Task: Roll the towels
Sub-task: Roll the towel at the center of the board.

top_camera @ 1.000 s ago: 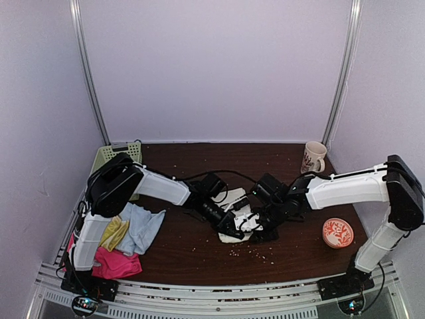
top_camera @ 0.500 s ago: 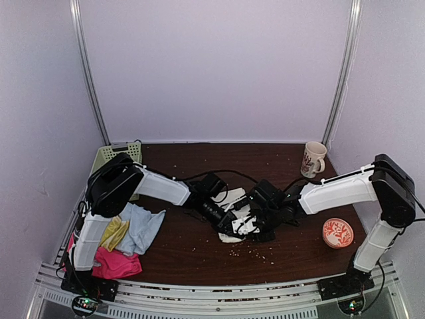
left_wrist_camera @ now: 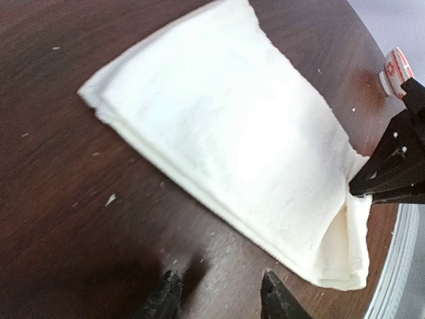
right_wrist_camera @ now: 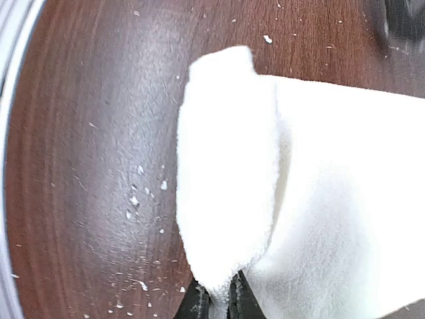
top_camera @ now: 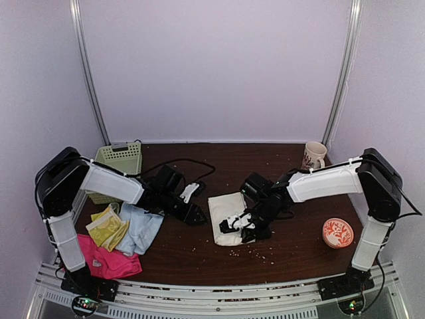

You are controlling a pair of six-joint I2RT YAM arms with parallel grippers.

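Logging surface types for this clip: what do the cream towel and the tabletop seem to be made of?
Cream towel: soft, matte terry-like cloth, judging by its fuzzy nap and limp folded edge. Tabletop: dark brown wood or wood-look laminate with a slight sheen; grain streaks show, but which of the two is unclear.

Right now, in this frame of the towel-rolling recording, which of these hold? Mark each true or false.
1. The right gripper pinches the near edge of the cream towel. True.
2. The left gripper holds the cream towel. False: its fingers are apart and clear of the cloth.
3. The mug stands at the table's far right. True.
4. The pale blue towel lies in the green basket. False: it lies on the table near the basket.
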